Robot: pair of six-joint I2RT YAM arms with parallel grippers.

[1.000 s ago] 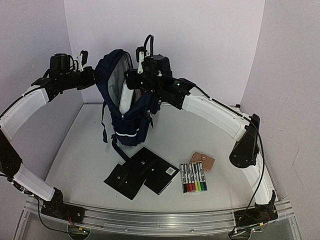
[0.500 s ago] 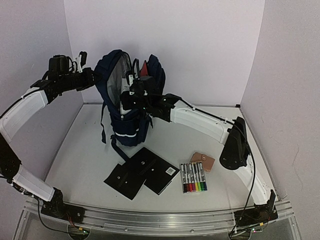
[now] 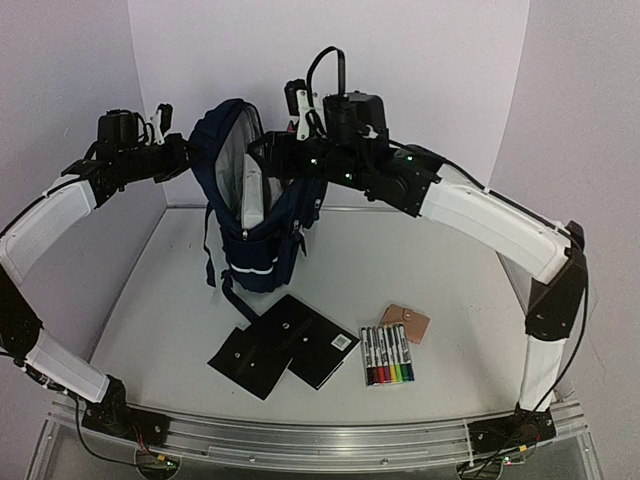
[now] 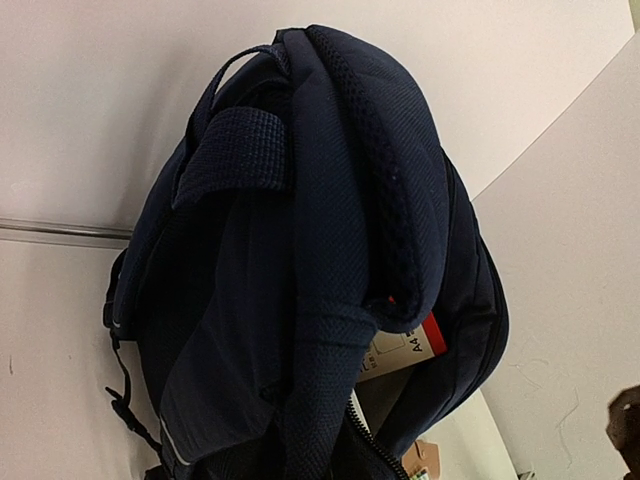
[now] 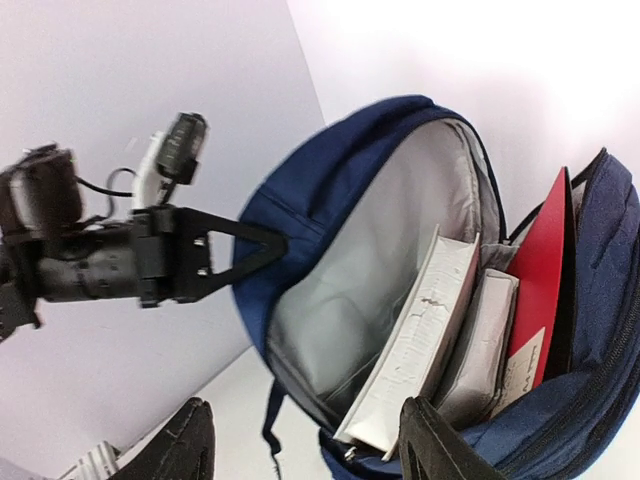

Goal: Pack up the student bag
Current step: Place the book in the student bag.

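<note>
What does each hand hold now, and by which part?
The left hand pinches the student bag by the upper rim of its opening. The right hand is open, holding nothing.

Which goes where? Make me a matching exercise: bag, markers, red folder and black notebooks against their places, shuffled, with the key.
1 bag
2 markers
3 red folder
4 black notebooks

A inside the bag
B lying flat in front of the bag
C standing upright, open
D beside the tan pouch

Pairs: 1-C, 2-D, 3-A, 4-B
</note>
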